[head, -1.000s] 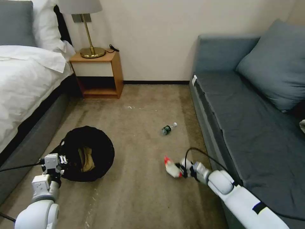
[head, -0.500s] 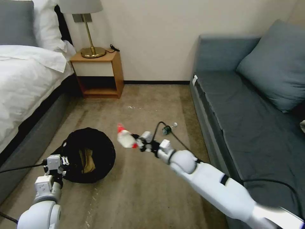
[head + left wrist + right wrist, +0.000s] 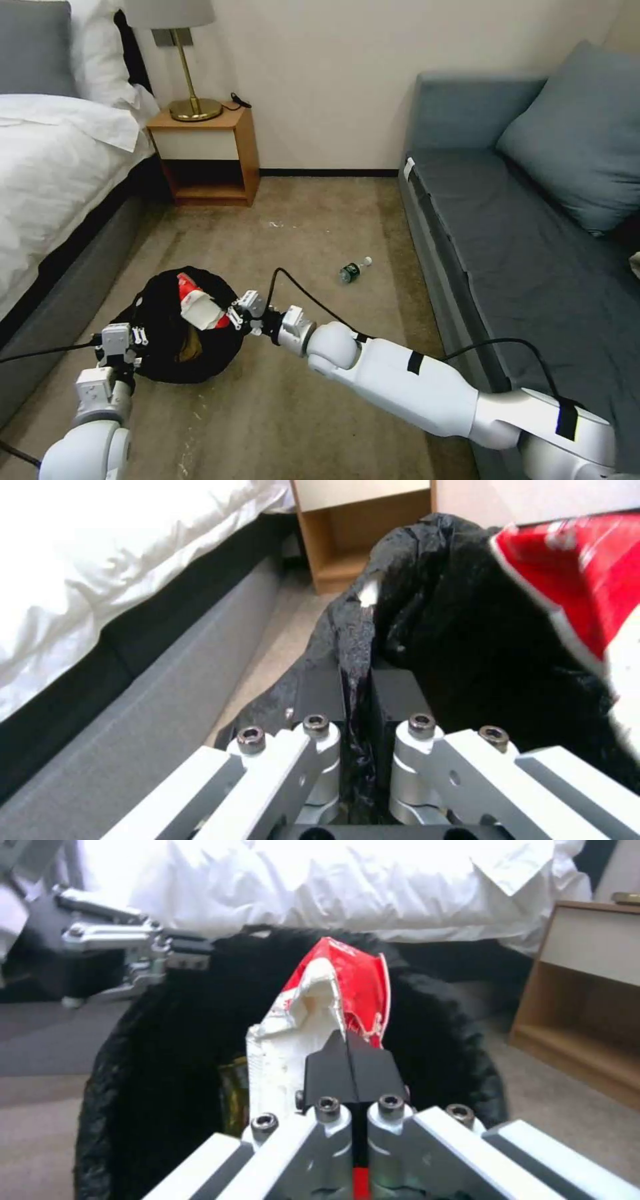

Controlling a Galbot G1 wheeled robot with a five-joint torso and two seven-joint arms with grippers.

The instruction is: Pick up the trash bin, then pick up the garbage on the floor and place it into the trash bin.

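Over the trash bin (image 3: pixel 175 327), the right gripper (image 3: pixel 230 319) now holds the red-and-white packet (image 3: pixel 198 307) w/ its claw pinched tight on the packet's end. A sec ago that packet was low by the sofa (image 3: pixel 533 267), then mid-air above the carpet; now it hangs right above the black bag's open mouth. So the carry looks about done, & letting go is prob. what's left for this piece. At the bin's left edge, the left gripper (image 3: pixel 128 337) is closed on the bag rim & the bin hasn't moved. Something yellow-brown (image 3: pixel 190 347) lies inside already. One small green bottle (image 3: pixel 353 269) w/ a white cap sits on the floor near the sofa, well apart from the bin, so that bit isn't picked up yet.
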